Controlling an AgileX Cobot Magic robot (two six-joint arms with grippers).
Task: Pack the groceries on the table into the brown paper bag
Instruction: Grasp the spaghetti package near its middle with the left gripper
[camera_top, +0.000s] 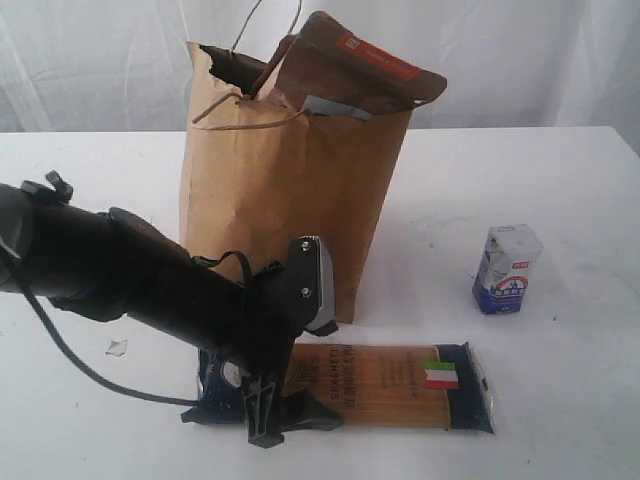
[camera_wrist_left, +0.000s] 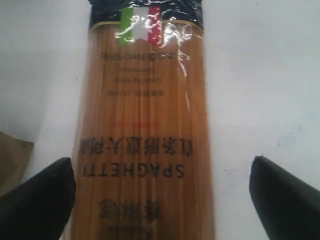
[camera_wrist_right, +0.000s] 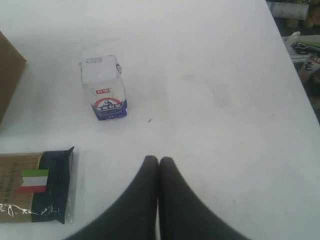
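The spaghetti packet (camera_top: 385, 385) lies flat on the white table (camera_top: 560, 180) in front of the brown paper bag (camera_top: 290, 200). My left gripper (camera_top: 262, 415) hovers low over the packet's left end, open, one finger on each side of the packet (camera_wrist_left: 145, 145). The orange-labelled brown pouch (camera_top: 355, 70) sticks out of the bag's top. A small blue-white carton (camera_top: 507, 268) stands to the right of the bag. My right gripper (camera_wrist_right: 159, 162) is shut and empty above bare table, with the carton (camera_wrist_right: 104, 87) and the packet's dark end (camera_wrist_right: 52, 185) ahead of it. Jars and can are out of view.
A small white pebble-like bit (camera_top: 116, 347) lies on the table just below the left arm. In the right wrist view, clutter (camera_wrist_right: 300, 30) sits beyond the table's edge. A corner of the bag (camera_wrist_right: 10, 75) shows at that view's border.
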